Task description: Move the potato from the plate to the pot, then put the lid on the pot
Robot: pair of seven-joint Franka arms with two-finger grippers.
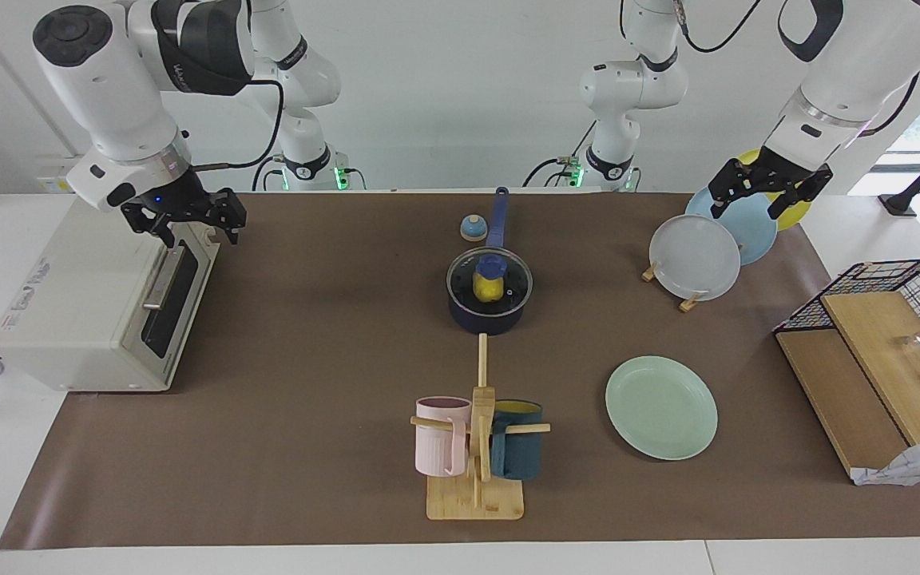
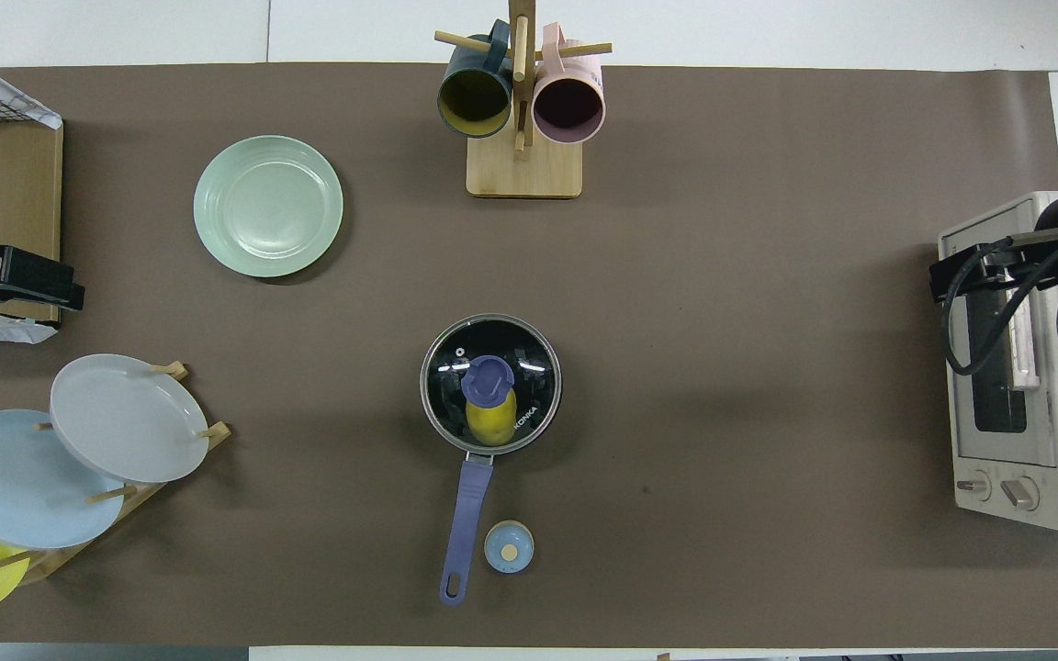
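The dark navy pot [image 1: 485,318] stands mid-table, its long blue handle [image 2: 465,523] pointing toward the robots. The glass lid [image 1: 508,281] with a blue knob [image 2: 489,379] sits on the pot. Through the glass I see the yellow potato [image 2: 492,422] inside. The mint-green plate [image 1: 661,407] lies bare, farther from the robots, toward the left arm's end. My left gripper [image 1: 750,206] hangs open over the upright plates, holding nothing. My right gripper [image 1: 198,231] hangs open above the toaster oven's front top edge, holding nothing.
A toaster oven [image 1: 93,303] sits at the right arm's end. A rack with grey, blue and yellow plates [image 1: 695,257] stands near the left arm. A mug tree [image 1: 476,447] stands beside the mint-green plate. A small bell [image 1: 473,228] lies beside the pot handle. A wire basket with boards [image 1: 875,351] fills the left arm's end.
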